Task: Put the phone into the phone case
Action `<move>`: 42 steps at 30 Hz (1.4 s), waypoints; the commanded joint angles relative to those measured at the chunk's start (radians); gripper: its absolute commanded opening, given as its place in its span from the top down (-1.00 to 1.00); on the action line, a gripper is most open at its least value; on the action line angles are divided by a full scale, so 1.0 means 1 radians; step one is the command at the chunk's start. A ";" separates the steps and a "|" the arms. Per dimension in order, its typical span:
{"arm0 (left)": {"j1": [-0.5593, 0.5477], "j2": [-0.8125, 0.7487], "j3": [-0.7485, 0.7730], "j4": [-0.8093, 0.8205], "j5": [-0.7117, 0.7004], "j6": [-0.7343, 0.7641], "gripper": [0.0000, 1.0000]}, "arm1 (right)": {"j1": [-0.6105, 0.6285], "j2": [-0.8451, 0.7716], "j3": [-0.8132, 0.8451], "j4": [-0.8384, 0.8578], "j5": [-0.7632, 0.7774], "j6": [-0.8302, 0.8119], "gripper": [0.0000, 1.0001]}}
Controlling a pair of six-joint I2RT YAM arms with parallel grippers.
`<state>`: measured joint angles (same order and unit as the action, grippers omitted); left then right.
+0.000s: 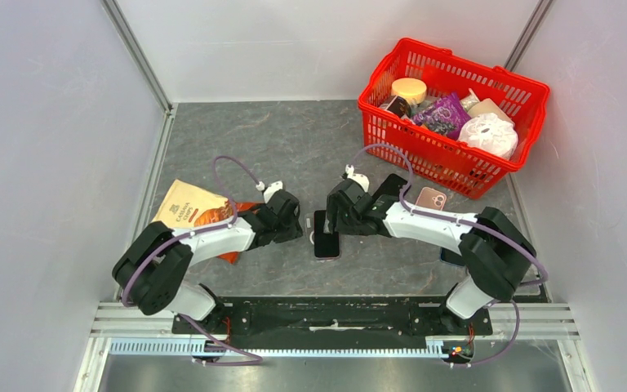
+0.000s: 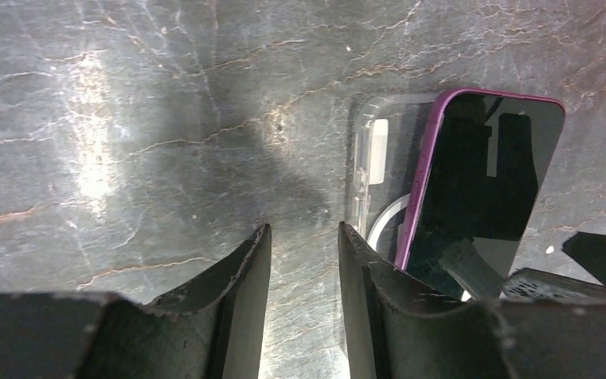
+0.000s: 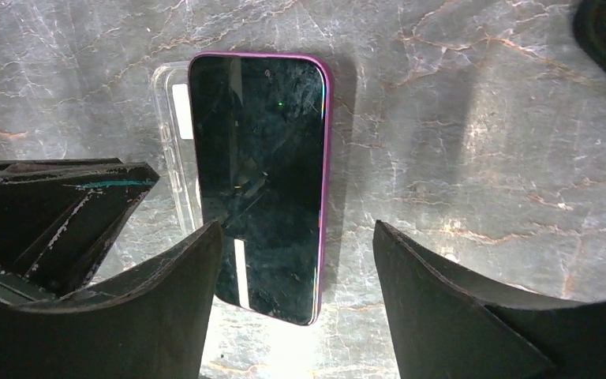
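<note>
Grey marbled table bears the phone, screen-up, partly over the clear phone case. Above the phone's end the right gripper gapes empty; the left gripper, slightly parted, sits empty beside the case.

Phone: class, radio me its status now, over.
Left gripper open, empty, beside case. Right gripper open over phone. Phone askew on case, not seated. Nothing blocking.

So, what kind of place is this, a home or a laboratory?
Probably a laboratory robot cell: plain white walls on metal posts enclose the grey table, the left arm and right arm stand at its near edge, and a red basket holds mixed goods.
</note>
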<state>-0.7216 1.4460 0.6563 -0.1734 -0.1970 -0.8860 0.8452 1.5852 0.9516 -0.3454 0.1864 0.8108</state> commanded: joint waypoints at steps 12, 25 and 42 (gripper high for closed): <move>-0.030 0.075 0.020 0.029 0.038 -0.010 0.19 | -0.002 0.080 -0.004 0.113 -0.071 -0.005 -0.11; -0.039 0.084 0.019 0.049 0.042 -0.011 0.23 | 0.080 0.122 0.030 0.106 -0.058 -0.001 0.12; -0.039 0.016 0.047 0.005 0.005 0.019 0.19 | 0.089 0.113 0.053 0.025 -0.019 -0.046 -0.01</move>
<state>-0.7486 1.4986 0.6861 -0.1204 -0.1802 -0.8848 0.9272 1.7069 0.9882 -0.3008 0.1665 0.7815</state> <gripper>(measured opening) 0.385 0.495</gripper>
